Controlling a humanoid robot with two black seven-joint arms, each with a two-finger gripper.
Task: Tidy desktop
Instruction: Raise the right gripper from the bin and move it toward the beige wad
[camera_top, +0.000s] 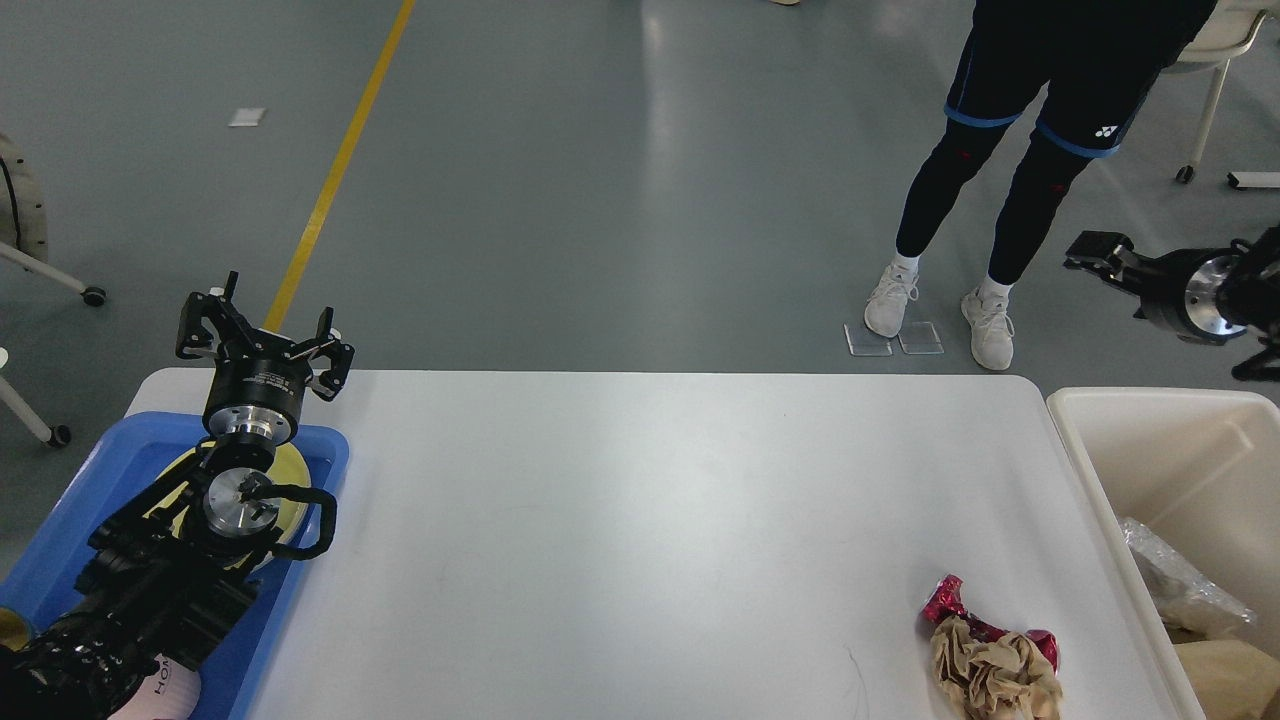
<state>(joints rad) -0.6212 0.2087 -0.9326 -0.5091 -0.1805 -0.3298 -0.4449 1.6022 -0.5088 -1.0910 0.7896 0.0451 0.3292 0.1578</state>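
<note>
Table (640, 520): big, white, with round corners, filling most of the view from the blue tray (60, 530) on the left to the cream bin (1100, 440) on the right. Mostly bare on top. Near the front right corner, a scrunched ball of brown paper (990, 675) touching a shiny red wrapper (945, 603). Left gripper (262, 325) up over the far end of the tray, fingers spread wide apart, holding nothing. Under that arm, something round and yellow (290, 465) lying in the tray. Right gripper (1095, 250) up high past the far right corner of the table, above the bin, seen dark and from the side; cannot tell if open or closed. Clear plastic (1175, 580) and more brown paper (1235, 680) inside the bin. Legs (980, 190) in dark leggings and white shoes (940, 305) on the gray floor (600, 180) behind the table.
</note>
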